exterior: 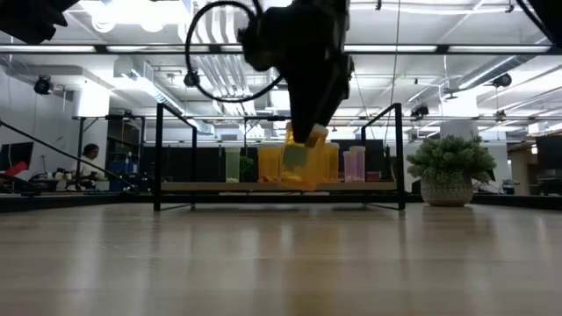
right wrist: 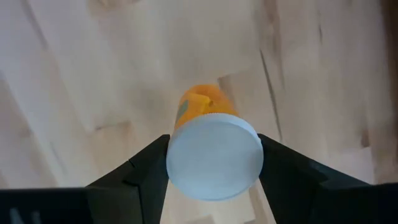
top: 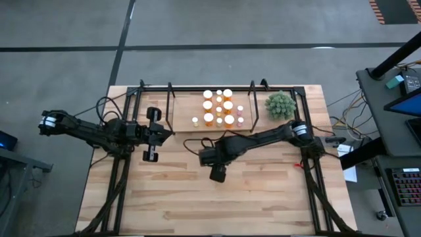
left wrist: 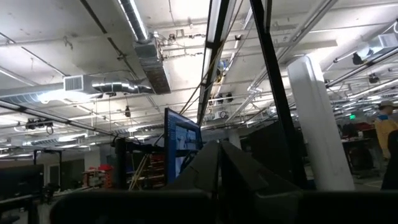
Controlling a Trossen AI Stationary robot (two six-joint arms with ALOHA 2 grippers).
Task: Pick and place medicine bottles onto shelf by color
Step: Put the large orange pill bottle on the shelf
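Orange pill bottle (right wrist: pixel 208 140), white cap, pinched in my right claw (right wrist: pixel 211 168), centre of the high view, held off the surface (top: pixel 197 204). Step as I judge it: carrying it to the shelf (top: pixel 184 122). Next needs a free slot among the orange bottles (top: pixel 219 108) top centre without knocking them. Spiky plant (top: pixel 280 105) sits right of the shelf. Left claw (top: pixel 152 135) pressed together, parked left.

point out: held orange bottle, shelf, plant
orange bottle (right wrist: pixel 214 157): right wrist view, on its white cap
shelf (top: pixel 186 112): high view, bare board left of bottles
plant (top: pixel 280 105): high view, green top
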